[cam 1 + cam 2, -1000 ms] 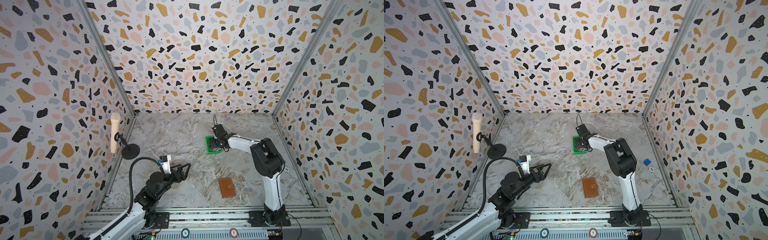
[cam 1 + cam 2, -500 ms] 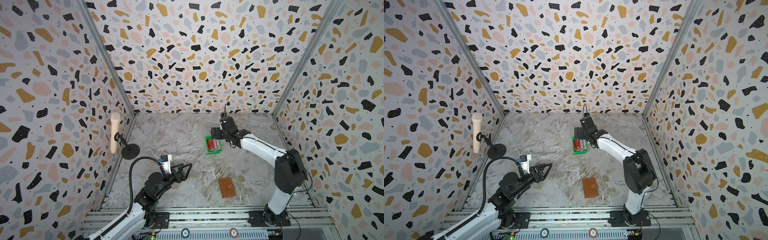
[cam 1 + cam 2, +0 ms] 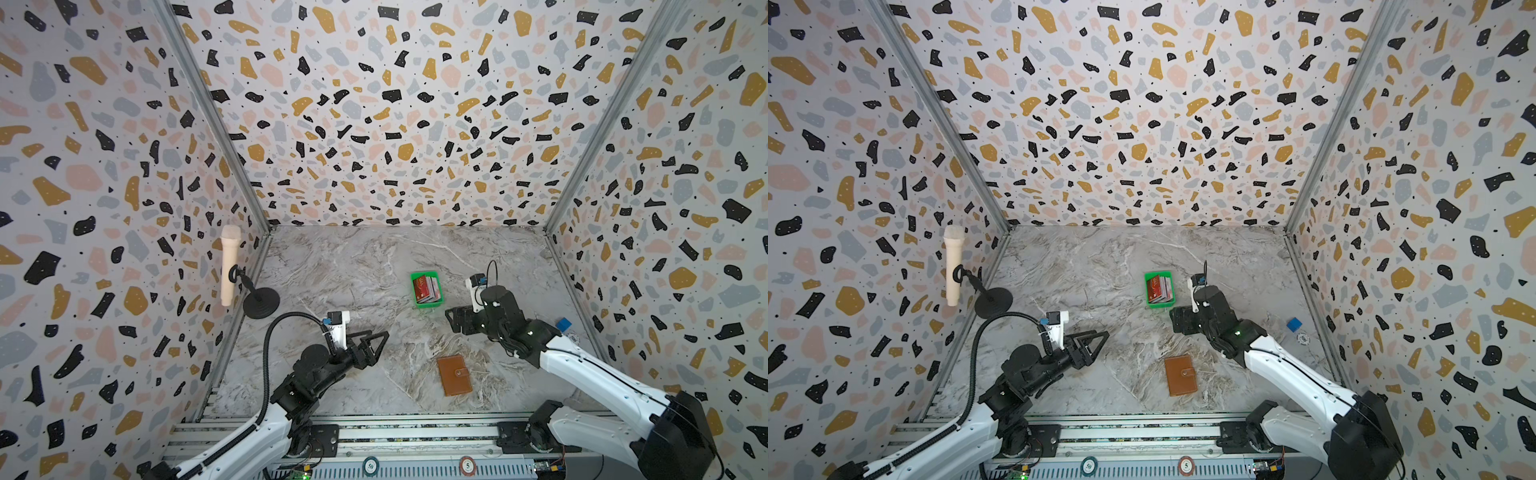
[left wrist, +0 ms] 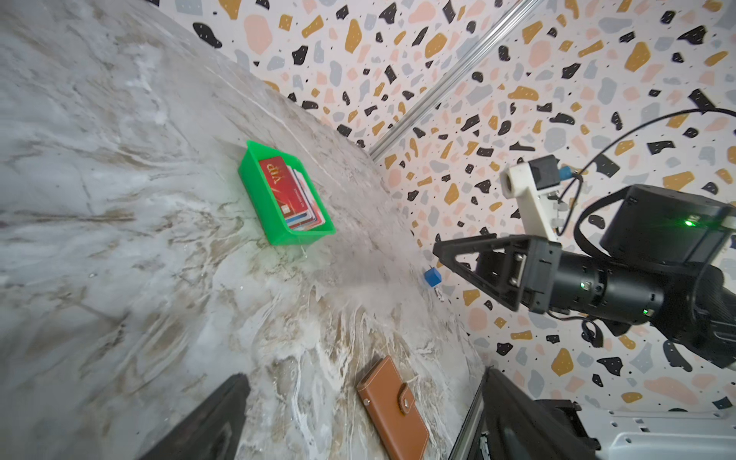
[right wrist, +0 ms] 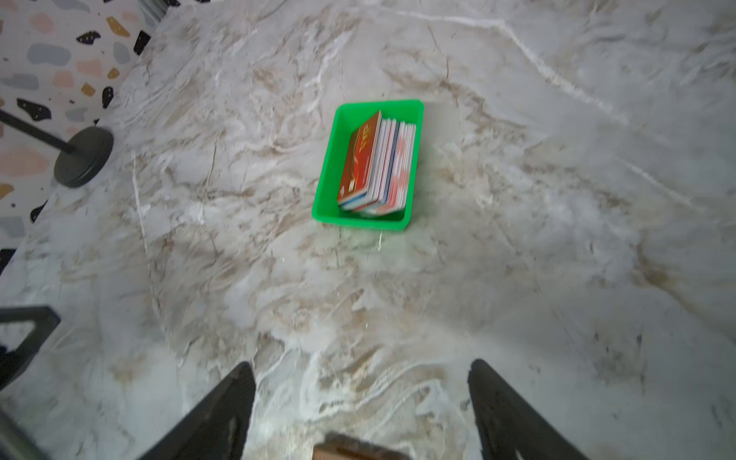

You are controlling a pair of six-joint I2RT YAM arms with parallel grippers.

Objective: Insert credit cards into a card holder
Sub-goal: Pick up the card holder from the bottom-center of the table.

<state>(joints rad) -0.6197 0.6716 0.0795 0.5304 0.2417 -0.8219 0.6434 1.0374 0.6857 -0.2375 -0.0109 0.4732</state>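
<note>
The credit cards (image 3: 426,289) (image 3: 1160,288) stand on edge in a small green tray (image 3: 429,304), a red one (image 4: 284,187) (image 5: 362,159) facing outward. The card holder (image 3: 454,375) (image 3: 1180,375) lies shut on the marble near the front, its snap tab fastened. My right gripper (image 3: 451,318) (image 3: 1174,320) (image 5: 360,364) hovers open and empty just front-right of the tray, between the tray and the card holder. My left gripper (image 3: 382,336) (image 3: 1102,334) (image 4: 363,374) is open and empty, left of the card holder (image 4: 392,412), pointing towards it.
A cream microphone (image 3: 230,266) on a black stand (image 3: 261,303) is by the left wall. A blue cube (image 3: 564,323) and a round chip (image 3: 1303,339) lie near the right wall. Speckled walls close in three sides.
My right arm has drawn back from over the green tray towards the front right, and its gripper now hangs clear of the tray. The left arm has moved only slightly.
</note>
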